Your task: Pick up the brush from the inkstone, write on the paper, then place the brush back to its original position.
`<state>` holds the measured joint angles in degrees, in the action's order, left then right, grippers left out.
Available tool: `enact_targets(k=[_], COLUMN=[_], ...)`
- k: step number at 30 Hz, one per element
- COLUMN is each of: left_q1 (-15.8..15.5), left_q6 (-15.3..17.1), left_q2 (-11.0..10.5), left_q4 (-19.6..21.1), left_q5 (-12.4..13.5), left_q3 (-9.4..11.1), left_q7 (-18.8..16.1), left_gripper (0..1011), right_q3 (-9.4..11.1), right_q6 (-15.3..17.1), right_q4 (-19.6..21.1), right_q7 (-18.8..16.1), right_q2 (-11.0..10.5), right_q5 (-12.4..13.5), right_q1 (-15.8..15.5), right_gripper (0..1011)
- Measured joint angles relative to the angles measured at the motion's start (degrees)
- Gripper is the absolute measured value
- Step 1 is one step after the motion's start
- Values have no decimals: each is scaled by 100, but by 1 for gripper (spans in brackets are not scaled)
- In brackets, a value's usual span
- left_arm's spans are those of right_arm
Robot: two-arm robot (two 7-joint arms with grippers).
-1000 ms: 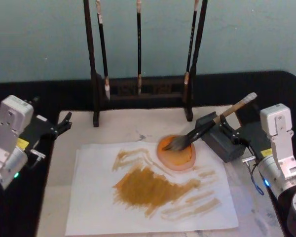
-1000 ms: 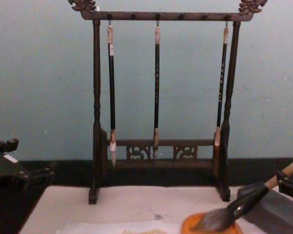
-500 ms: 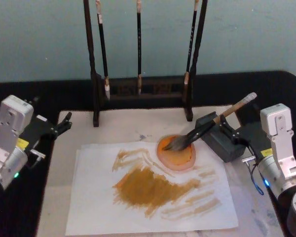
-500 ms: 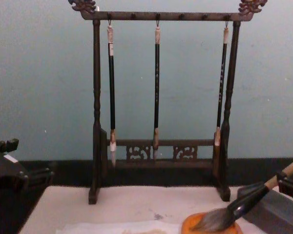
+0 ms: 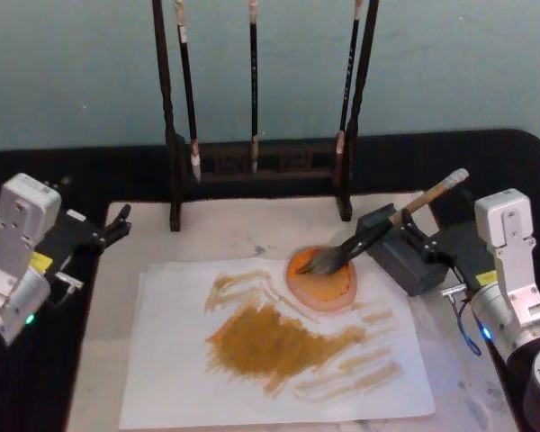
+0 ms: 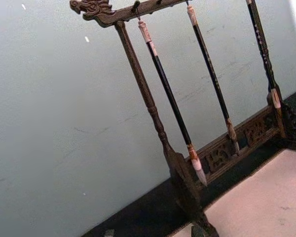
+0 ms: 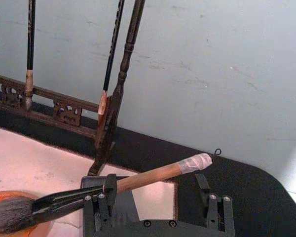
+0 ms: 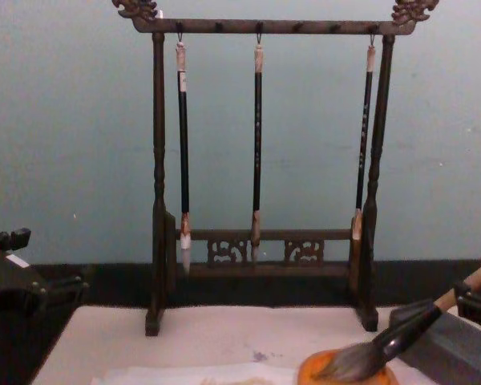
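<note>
Brush (image 5: 378, 227): tilted, bristle tuft resting in orange inkstone dish (image 5: 321, 277), handle rising to far right, whitish end up.
R claw (image 7: 158, 200): at brush handle, dark fingers (image 7: 108, 187) open, not closed on it.
Paper (image 5: 180, 378): flat on pale mat (image 5: 225, 229), centre of surface, ochre strokes across middle; dish on its far right part.
L claw (image 5: 117, 223): parked far left, off mat, open.
Brush rack (image 8: 260, 168): far side, 3 thin black brushes hanging.
</note>
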<state>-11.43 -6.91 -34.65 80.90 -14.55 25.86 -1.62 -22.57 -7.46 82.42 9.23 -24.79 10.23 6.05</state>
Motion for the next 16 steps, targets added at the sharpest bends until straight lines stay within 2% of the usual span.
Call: enact_targets(k=[16], left_q1=[0], left_q6=[0], left_q2=[0], left_q4=[0], left_q5=[0], left_q3=[0], left_q7=[0], left_gripper=[1010], right_q3=[0], right_q6=[0], right_q4=[0], right_q7=[0], right_q2=[0], right_q5=[0], right_q1=[0], right_gripper=[1000])
